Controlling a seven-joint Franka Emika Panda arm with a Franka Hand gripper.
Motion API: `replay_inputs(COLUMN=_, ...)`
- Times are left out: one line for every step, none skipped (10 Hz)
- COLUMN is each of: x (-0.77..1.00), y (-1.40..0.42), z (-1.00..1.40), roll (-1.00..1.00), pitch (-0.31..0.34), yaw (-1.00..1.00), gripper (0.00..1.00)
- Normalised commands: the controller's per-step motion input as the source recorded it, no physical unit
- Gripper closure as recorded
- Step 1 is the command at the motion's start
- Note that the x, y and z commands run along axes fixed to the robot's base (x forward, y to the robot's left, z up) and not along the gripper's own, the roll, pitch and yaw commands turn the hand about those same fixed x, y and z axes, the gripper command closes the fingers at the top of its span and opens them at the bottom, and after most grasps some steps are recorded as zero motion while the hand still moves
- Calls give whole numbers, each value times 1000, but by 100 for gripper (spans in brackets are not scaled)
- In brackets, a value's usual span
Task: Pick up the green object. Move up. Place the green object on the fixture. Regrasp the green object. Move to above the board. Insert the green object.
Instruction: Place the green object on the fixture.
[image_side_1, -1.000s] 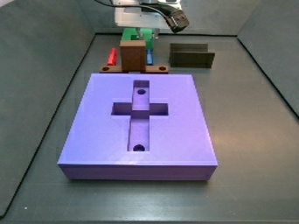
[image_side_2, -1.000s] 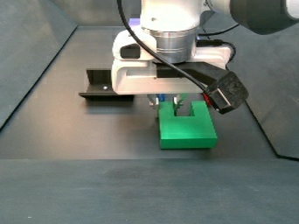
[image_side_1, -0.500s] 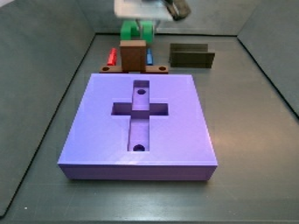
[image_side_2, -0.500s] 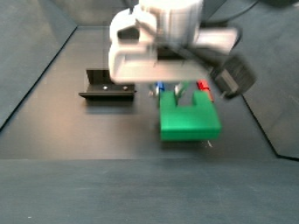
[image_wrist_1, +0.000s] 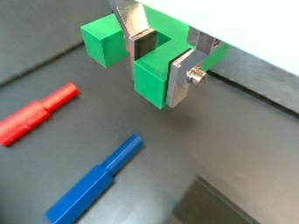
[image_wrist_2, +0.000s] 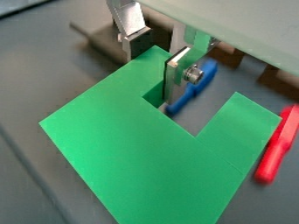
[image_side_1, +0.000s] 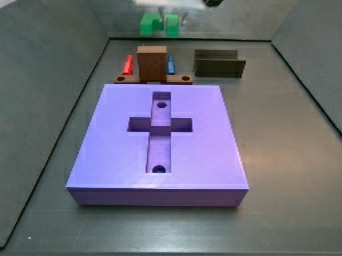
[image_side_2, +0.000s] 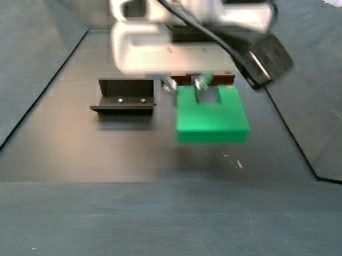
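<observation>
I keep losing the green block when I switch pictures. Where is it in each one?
Wrist view: the green object is near the top, one prong between the gripper fingers.
Wrist view: it fills the middle.
Side view: it is a small patch at the top edge.
Side view: it hangs centre-right under the gripper.
Shared landmark: the fixture in both side views.

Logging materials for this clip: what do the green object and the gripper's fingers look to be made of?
The green object, held in the gripper above the floor, looks like matte plastic: uniform bright colour, crisp edges, no glare. The fingers look like brushed metal, being silver and faintly reflective, with darker pads that are possibly rubber.
</observation>
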Motion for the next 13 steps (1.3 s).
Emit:
replay_inputs(x=863, y=-234, z=723, roll=-680, pitch=274, yaw=-177, gripper=100)
replay_inputs(x=891, y=-251, z=703, roll=-677, pitch=217, yaw=-169, gripper=100)
replay_inputs(x=866, y=-260, z=677, roll=-680, pitch=177, yaw=-140, gripper=100)
replay_inputs(x=894, y=-217, z=611, roll=-740, pitch=223, yaw=-160, gripper=100)
replay_inputs(x=914, y=-200, z=574, roll=-734, pitch=231, yaw=-154, gripper=100)
replay_inputs(x=931, y=-171, z=503, roll=-737, pitch=243, yaw=-146, gripper=100)
replay_inputs(x=926, y=-151, z=443, roll=-771, pitch=246, yaw=-154, gripper=100)
replay_inputs(x=923, y=-143, z=403, roll=-789, pitch=243, yaw=-157, gripper=100)
replay_inputs(x=920, y=-120, z=320, roll=-811, pitch=229, yaw=-169, gripper=100)
replay_inputs(x=911, y=-40, z=0, roll=-794, pitch=120, yaw=-217, gripper=100)
replay_inputs(x=923, y=-31, z=0, roll=-763, pitch=123, yaw=-209, gripper=100)
replay_inputs(x=911, y=-17, z=0, roll=-769, pitch=114, yaw=-206, gripper=100)
replay_inputs(x=860, y=0, z=-54, roll=-806, pitch=26, yaw=-209, gripper=100)
